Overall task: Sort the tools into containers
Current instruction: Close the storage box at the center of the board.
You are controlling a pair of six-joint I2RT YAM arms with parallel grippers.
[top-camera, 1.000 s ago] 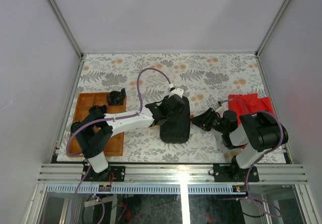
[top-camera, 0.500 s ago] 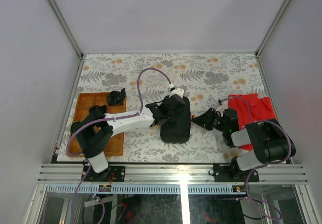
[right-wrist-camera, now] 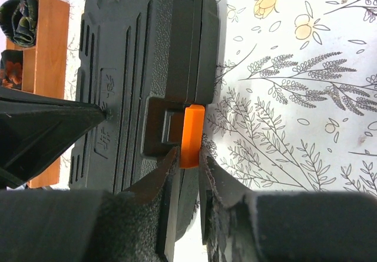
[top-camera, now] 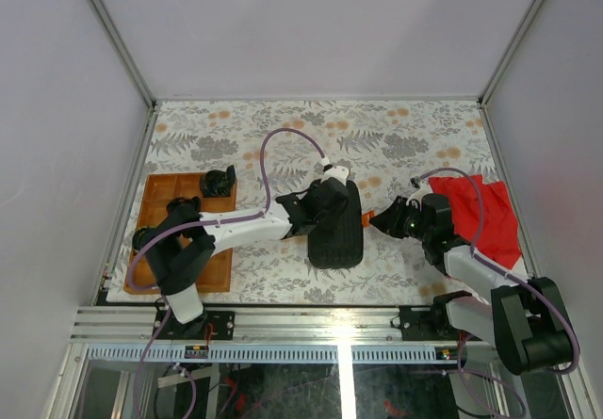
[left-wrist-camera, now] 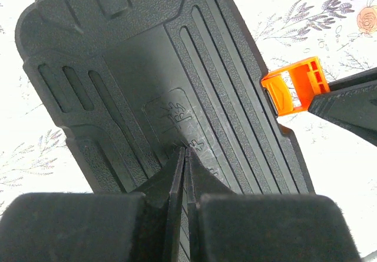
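You are barely starting: your left end effector [left-wrist-camera: 185, 155], closed together, is pressing the shut black case [left-wrist-camera: 147, 68] beneath it; your right end effector [right-wrist-camera: 187, 163] is pinching the orange latch [right-wrist-camera: 191, 133]; no tools are showing.

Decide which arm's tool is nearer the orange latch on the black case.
Right. The right tool grips the orange latch between its fingertips. The left tool, shut, rests its tips on the black case at mid-lid, away from the latch.
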